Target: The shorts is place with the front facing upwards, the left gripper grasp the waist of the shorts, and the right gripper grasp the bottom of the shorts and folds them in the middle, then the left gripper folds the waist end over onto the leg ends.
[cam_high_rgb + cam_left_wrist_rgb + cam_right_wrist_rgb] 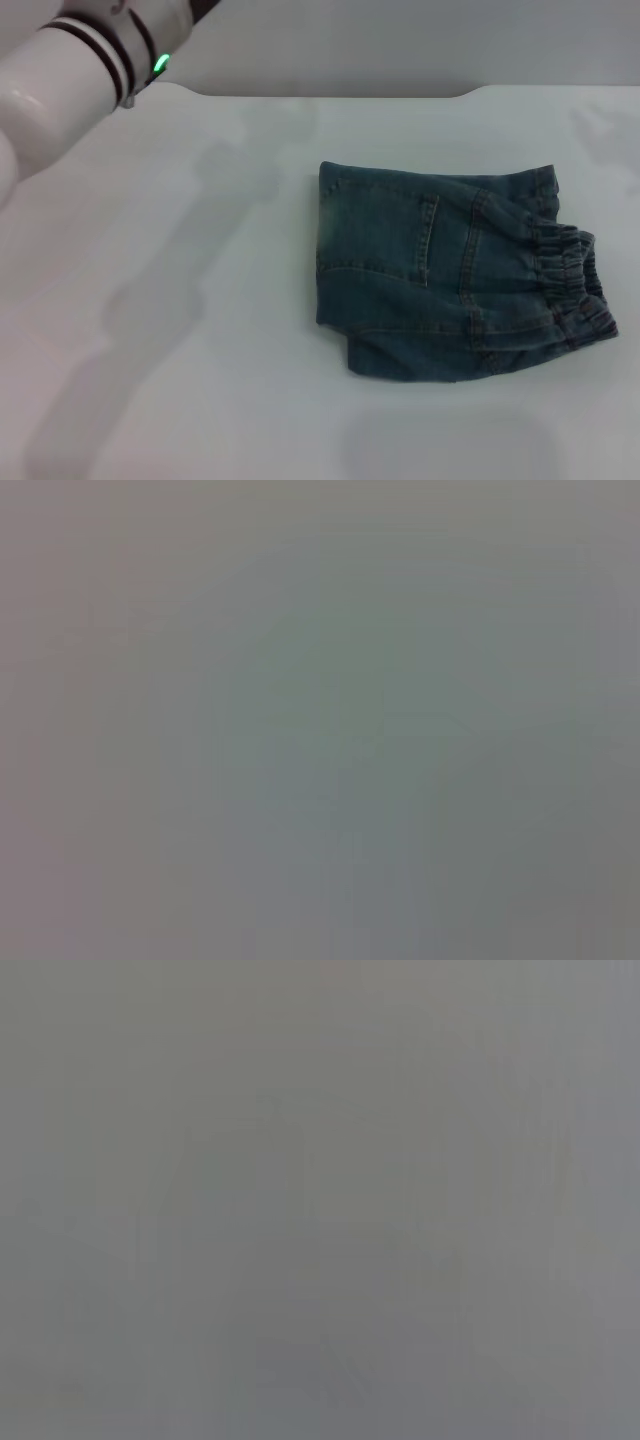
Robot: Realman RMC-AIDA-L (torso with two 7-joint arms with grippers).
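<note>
Shorts (455, 275) lie folded into a compact bundle on the white table (250, 350), right of centre as your head camera sees it, with the gathered elastic waistband (570, 290) at the bundle's right edge and the smooth fold line at its left edge. The bundle's long axis runs left to right across the table. You see only the left arm (60, 85), its green light showing, high in the far-left corner and well apart from the denim; the cloth lies to its right and nearer you. The left gripper itself is out of frame, so you have no view of its fingers. Your right gripper appears nowhere either. Both wrist views give you only flat grey. Judging from the bundle, both folds look done.
</note>
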